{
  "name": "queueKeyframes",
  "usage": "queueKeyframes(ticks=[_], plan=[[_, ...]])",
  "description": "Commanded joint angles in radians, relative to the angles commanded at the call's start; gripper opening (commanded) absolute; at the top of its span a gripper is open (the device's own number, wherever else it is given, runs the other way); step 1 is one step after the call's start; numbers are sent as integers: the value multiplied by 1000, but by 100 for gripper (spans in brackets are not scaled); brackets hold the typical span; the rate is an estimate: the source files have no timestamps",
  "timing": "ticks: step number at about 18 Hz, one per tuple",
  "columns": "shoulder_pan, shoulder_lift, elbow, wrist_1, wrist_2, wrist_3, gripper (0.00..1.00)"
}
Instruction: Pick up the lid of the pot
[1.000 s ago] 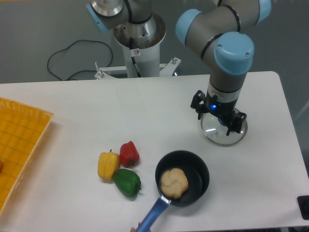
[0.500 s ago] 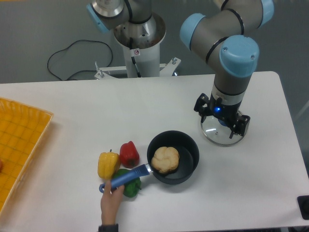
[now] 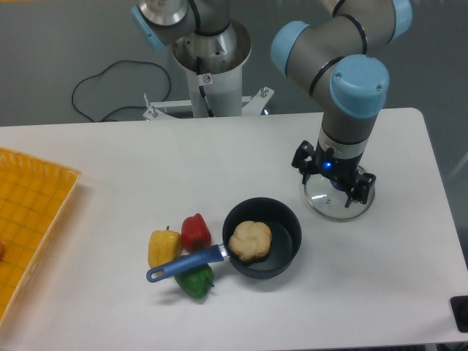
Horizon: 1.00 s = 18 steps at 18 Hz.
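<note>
My gripper (image 3: 329, 175) hangs over the right part of the table, its two dark fingers spread apart. Behind and below the fingertips lies the round, pale pot lid (image 3: 330, 208), flat on the table. The lid's blue knob (image 3: 337, 185) shows partly in the gap between the fingers. The arm and fingers hide the lid's upper part. The fingertips do not touch the lid.
A black pan (image 3: 287, 252) holds a tan, lumpy item (image 3: 250, 240); its blue handle (image 3: 186, 263) points left over a green pepper (image 3: 195, 282). Red (image 3: 195, 233) and yellow (image 3: 164, 247) peppers sit beside it. An orange crate (image 3: 33, 212) stands far left.
The pan has moved up and left, its handle swinging from the bottom toward the left. A person's hand that held the handle has left the view. My gripper has stayed in place, still open.
</note>
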Motion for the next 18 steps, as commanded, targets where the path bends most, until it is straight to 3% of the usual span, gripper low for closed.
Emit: queueKeyframes(ticks=[2,7,10,18], plan=[[8,6,-31,43,18,2,100],[60,9,-61,45,45,12,100],[80,9,-83,39,46,216,100],[121,2,-161,54,35,574,100]])
